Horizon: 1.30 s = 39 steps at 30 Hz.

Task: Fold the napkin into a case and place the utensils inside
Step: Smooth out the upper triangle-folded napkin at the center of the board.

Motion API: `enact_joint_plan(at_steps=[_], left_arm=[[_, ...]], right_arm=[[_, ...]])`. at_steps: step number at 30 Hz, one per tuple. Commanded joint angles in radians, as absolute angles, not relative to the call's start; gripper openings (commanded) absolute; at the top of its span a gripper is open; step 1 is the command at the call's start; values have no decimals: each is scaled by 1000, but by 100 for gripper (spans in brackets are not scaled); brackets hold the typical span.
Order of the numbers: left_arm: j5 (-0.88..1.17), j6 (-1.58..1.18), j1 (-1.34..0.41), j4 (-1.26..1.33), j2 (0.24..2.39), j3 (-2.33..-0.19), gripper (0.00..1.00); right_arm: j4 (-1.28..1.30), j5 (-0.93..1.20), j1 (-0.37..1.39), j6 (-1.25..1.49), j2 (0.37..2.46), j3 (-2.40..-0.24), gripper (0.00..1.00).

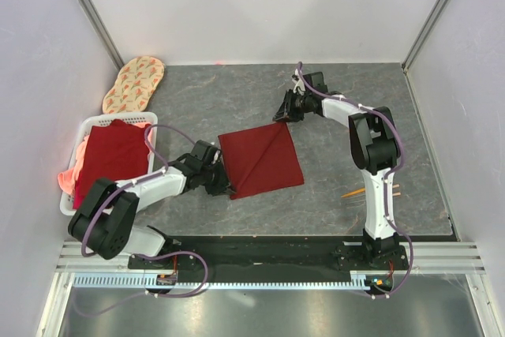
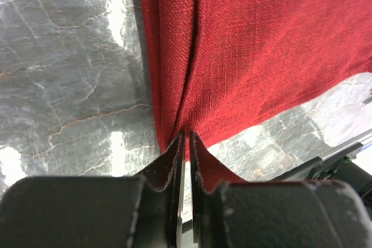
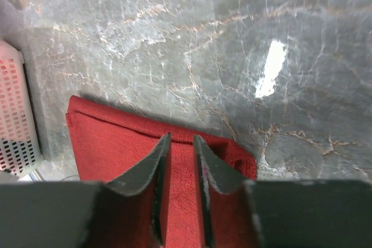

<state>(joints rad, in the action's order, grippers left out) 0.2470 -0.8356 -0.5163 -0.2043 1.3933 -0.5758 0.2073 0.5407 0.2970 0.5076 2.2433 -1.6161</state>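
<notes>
Basket: a white perforated basket stands at the left edge of the table, beside the left arm.
Basket contents: a brighter red cloth stack fills most of it. A salmon-pink cloth spills over its left rim.
Napkin: the dark red napkin lies near the middle of the table, between the two arms. It is a roughly square shape turned at a slight angle, with a crease running diagonally across it. The left wrist view shows more than one layer along its folded edge.
Left pincer: the left gripper is at the napkin's near left edge. Its fingers are pressed almost together on the cloth.
Right pincer: the right gripper is at the napkin's far right corner. Its fingers stand a narrow gap apart and red cloth shows through the gap. I cannot tell whether they are pinching the cloth or only above it.
Utensils: thin orange-gold utensils lie on the table on the right, well apart from the napkin. The right arm's upright link hides part of them, so their number is unclear.
Mat: an oval beige mat with a red-orange pattern lies in the far left corner, just beyond the basket.
</notes>
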Motion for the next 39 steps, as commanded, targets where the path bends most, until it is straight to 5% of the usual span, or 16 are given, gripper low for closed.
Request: enact_joint_plan(at_steps=[1, 11, 20, 39], left_arm=[[276, -776, -509, -241, 1313, -606, 14], [353, -815, -499, -189, 1423, -761, 15], [347, -818, -497, -143, 1490, -698, 13], [339, -830, -497, -97, 1463, -565, 13]], right_arm=[[256, 526, 296, 466, 2172, -1664, 31], [123, 584, 411, 560, 1981, -1382, 35], [-156, 683, 535, 680, 1951, -1111, 22], [-2, 681, 353, 537, 2135, -1310, 17]])
